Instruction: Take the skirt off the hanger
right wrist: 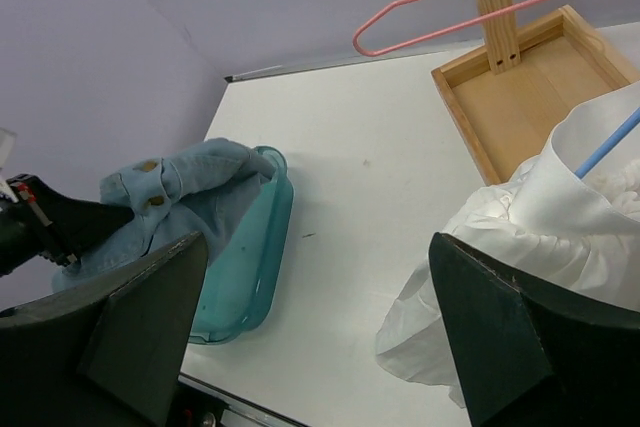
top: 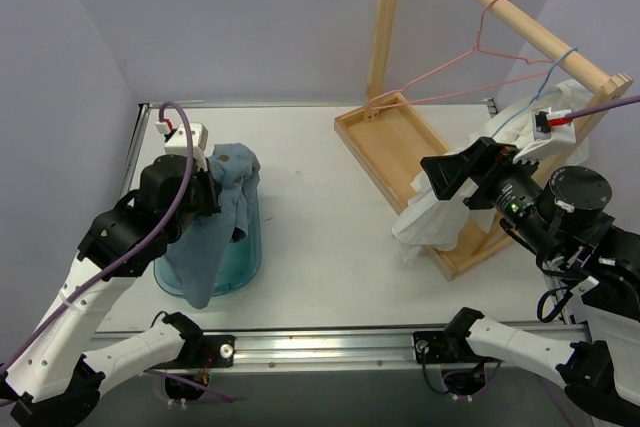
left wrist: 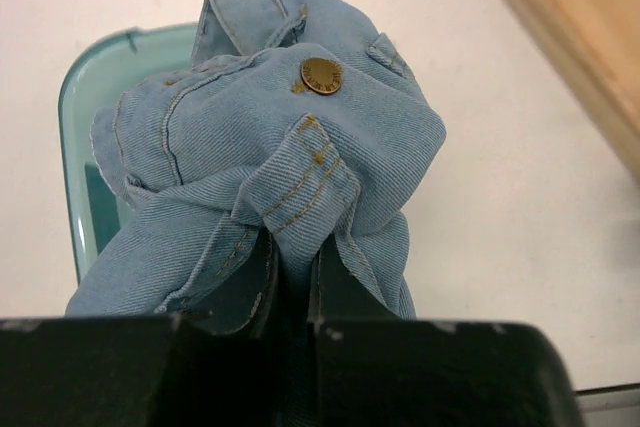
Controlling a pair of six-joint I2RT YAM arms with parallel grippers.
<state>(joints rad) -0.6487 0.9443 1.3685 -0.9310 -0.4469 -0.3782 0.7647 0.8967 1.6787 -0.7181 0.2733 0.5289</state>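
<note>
The white skirt [top: 437,219] hangs on the light-blue wire hanger [top: 553,69], whose hook sits over the wooden rod at the right. In the right wrist view the skirt [right wrist: 560,212] fills the lower right, with the blue hanger wire [right wrist: 610,142] running into its waist. My right gripper [top: 433,175] is open and empty, just left of the skirt; its right finger [right wrist: 500,337] lies next to the fabric. My left gripper [top: 218,187] is shut on the blue denim garment [left wrist: 280,137], holding it over the teal bin [left wrist: 80,97].
The wooden rack has a tray base [top: 395,142] and a slanted rod [top: 520,17]. An empty pink wire hanger [top: 470,57] hangs on the rod, also in the right wrist view [right wrist: 450,22]. The teal bin [top: 250,247] stands at the left.
</note>
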